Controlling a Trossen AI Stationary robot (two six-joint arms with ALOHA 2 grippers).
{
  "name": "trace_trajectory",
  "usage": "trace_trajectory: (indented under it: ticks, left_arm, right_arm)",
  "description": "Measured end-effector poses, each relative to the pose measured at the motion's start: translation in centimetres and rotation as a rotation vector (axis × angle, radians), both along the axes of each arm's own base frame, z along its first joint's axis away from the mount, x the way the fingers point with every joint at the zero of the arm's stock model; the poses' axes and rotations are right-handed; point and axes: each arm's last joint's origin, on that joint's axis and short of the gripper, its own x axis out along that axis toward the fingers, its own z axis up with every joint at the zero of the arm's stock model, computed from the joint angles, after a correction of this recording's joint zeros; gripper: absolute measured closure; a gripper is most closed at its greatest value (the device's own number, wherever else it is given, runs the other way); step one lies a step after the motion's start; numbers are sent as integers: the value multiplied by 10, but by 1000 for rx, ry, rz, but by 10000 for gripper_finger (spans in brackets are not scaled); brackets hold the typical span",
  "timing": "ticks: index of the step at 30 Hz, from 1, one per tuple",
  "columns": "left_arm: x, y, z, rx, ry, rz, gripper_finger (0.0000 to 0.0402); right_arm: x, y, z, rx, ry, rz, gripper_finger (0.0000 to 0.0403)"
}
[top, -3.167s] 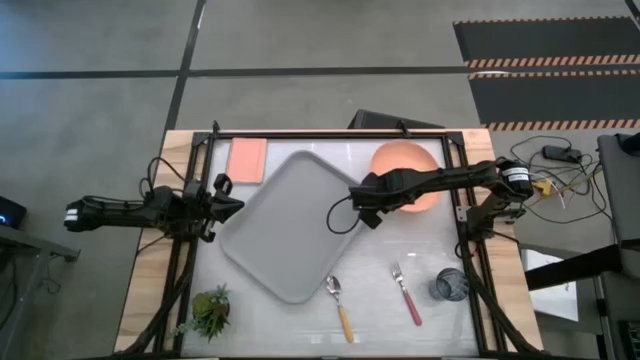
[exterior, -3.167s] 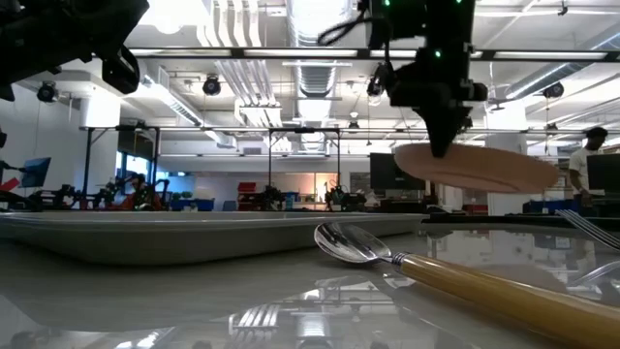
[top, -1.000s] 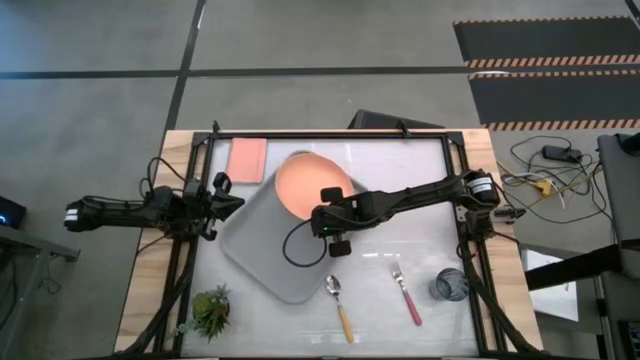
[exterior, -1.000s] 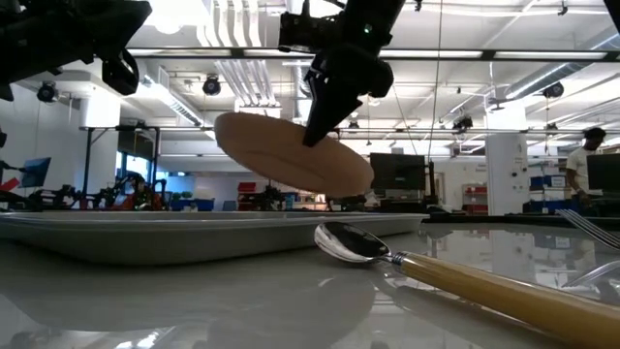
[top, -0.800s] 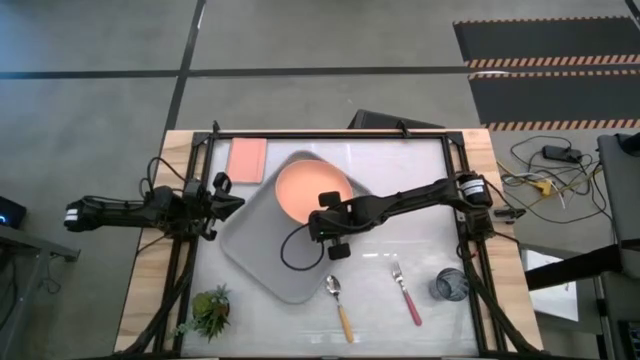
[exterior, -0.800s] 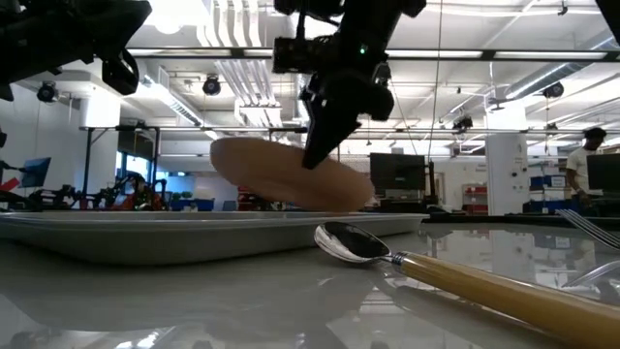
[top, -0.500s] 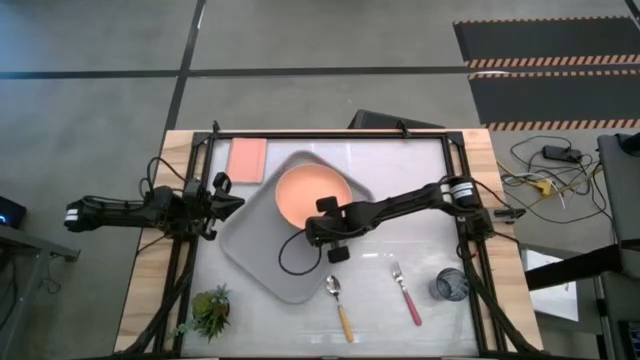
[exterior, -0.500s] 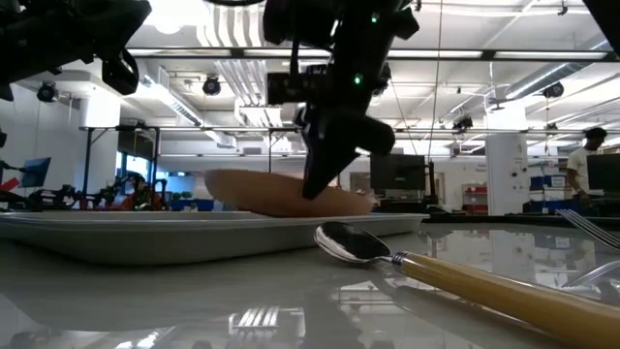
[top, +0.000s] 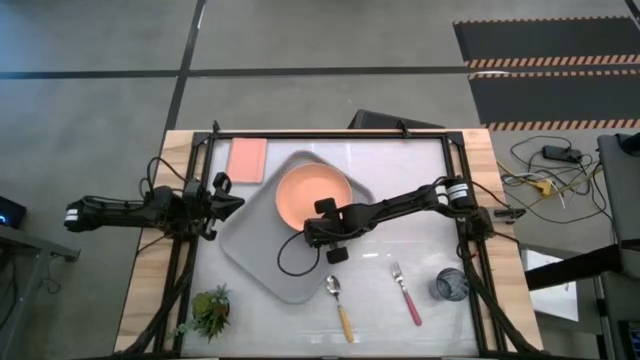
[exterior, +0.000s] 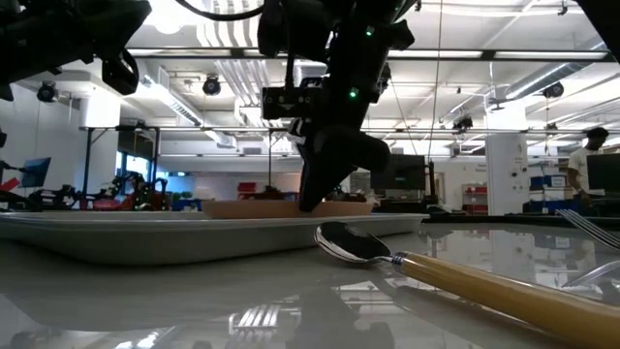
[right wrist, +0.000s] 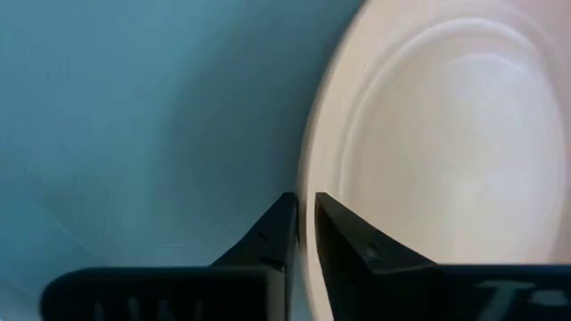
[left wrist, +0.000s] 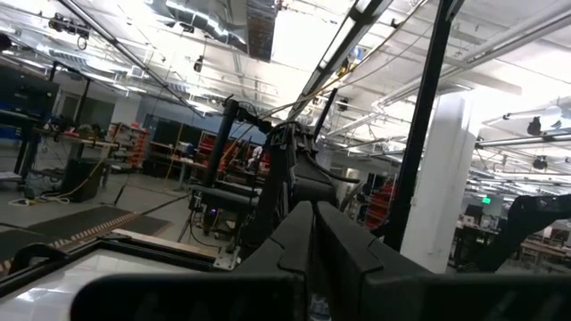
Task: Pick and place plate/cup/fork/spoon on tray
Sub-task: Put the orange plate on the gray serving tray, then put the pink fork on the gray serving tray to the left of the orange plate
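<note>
Orange plate (top: 313, 194) flat on grey tray (top: 262, 262); spoon (top: 339, 305), fork (top: 405, 293), cup (top: 449, 286) nr front edge.

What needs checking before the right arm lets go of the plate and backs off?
1. Plate flat on tray: ok, low view shows it level.
2. Plate fully inside tray rim: ok.
3. Right gripper jaws clear of plate edge: not ok, the edge sits between them.
4. Spoon, fork, cup off tray, clear of retreat path: ok.
5. Left gripper parked at table's left edge, jaws shut: ok.
</note>
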Motion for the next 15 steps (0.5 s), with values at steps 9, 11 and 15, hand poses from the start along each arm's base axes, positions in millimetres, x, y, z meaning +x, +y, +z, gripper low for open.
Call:
trace_trajectory:
  ticks: [9, 11, 15]
  left_arm:
    - [0, 0, 0, 0, 0, -1, 402]
    - [0, 0, 0, 0, 0, -1, 402]
    - [0, 0, 0, 0, 0, 0, 402]
  right_arm:
    - [-1, 0, 6, 22, -11, -53, 317]
    - [-2, 1, 13, 36, -33, -79, 309]
    - [-7, 4, 35, 84, -92, -149, 302]
